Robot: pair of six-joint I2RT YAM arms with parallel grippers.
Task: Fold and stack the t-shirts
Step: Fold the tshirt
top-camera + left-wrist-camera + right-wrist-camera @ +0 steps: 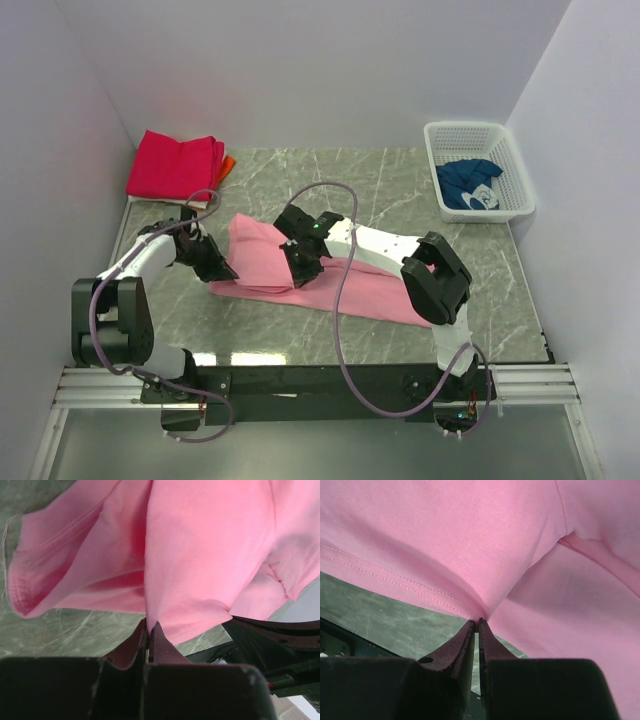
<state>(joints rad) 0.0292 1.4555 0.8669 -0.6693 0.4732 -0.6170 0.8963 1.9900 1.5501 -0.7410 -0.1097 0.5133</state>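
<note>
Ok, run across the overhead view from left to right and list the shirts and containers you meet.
Folded red shirt → pink shirt → white basket, with the blue shirt inside it.

Overhead overview; wrist close-ups on pink t-shirt [380, 295]

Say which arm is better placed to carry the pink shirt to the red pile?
Probably left: left gripper pinches the end of the pink shirt nearest the red pile; right gripper holds its middle, farther off.
</note>
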